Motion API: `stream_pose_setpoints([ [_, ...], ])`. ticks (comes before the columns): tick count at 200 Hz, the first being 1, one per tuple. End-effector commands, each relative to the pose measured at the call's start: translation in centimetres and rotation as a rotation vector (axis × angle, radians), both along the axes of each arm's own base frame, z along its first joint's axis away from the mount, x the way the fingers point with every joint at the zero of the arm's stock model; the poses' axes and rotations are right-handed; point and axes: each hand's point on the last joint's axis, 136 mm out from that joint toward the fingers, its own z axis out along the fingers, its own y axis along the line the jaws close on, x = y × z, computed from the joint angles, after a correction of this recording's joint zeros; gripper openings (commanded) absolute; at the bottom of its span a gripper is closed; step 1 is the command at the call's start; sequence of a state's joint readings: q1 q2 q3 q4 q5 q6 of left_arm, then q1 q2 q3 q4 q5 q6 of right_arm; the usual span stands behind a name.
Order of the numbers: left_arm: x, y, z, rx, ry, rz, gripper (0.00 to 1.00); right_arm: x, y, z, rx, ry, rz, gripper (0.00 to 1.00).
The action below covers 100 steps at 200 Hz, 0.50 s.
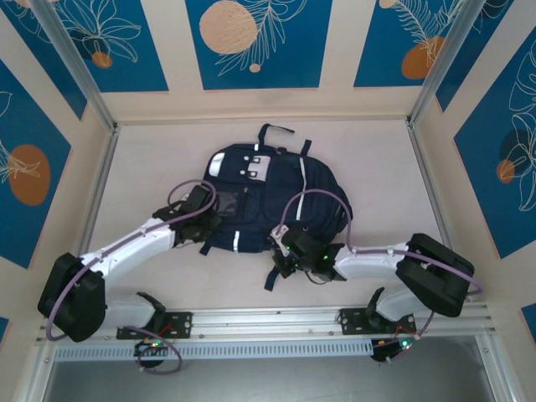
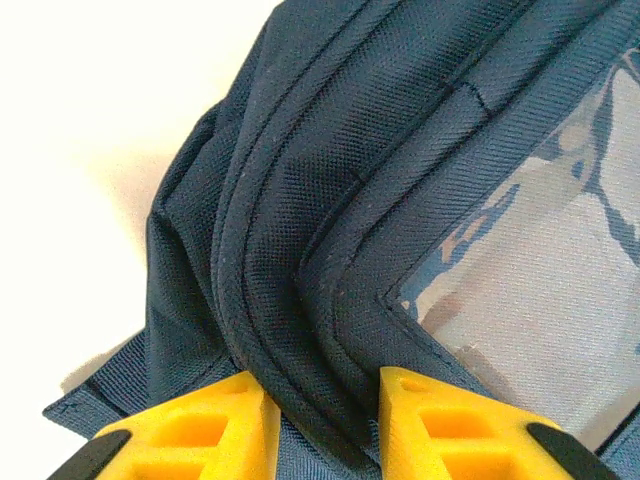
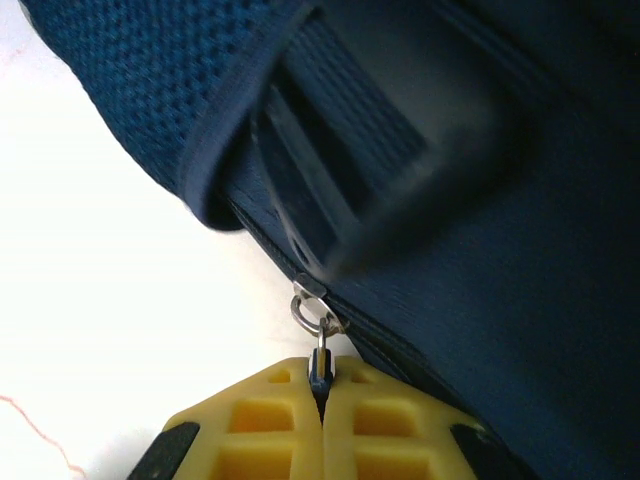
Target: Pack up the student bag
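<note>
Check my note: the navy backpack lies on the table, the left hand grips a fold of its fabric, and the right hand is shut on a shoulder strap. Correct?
Not quite. The right hand is shut on the metal zipper pull, not a shoulder strap, as the right wrist view shows. The rest stands: navy backpack on the table, left hand gripping a fold of its fabric.

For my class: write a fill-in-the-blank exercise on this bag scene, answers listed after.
1. The right gripper is ___ on the small metal zipper pull.
2. A fold of the large dark navy fabric backpack sits ___ the fingers of the left gripper.
3. Both grippers' fingers are coloured ___.
Missing words: shut; between; yellow.
</note>
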<state>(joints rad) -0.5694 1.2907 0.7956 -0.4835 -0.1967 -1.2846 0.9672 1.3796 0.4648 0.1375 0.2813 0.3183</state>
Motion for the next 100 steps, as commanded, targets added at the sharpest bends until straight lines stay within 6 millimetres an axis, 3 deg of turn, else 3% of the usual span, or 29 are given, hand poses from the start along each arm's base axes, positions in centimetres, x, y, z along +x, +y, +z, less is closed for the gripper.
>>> stream_pose_setpoints([
  [1, 0.7, 3.6, -0.4, 0.155, 0.017, 0.082, 0.28, -0.1, -2.4, -0.4, -0.031, 0.024, -0.074, 0.00],
  [36, 1.5, 4.8, -0.3, 0.186, 0.056, 0.116, 0.27, 0.3, -3.9, -0.1, -0.044, 0.064, -0.177, 0.00],
  [76, 2.3, 6.3, -1.5, 0.174, 0.131, 0.172, 0.26, 0.7, -7.1, 0.4, -0.173, 0.084, -0.414, 0.00],
  [100, 3.3, 7.3, -0.3, 0.172, 0.114, 0.184, 0.31, 0.1, -6.3, 0.8, -0.171, 0.090, -0.408, 0.00],
])
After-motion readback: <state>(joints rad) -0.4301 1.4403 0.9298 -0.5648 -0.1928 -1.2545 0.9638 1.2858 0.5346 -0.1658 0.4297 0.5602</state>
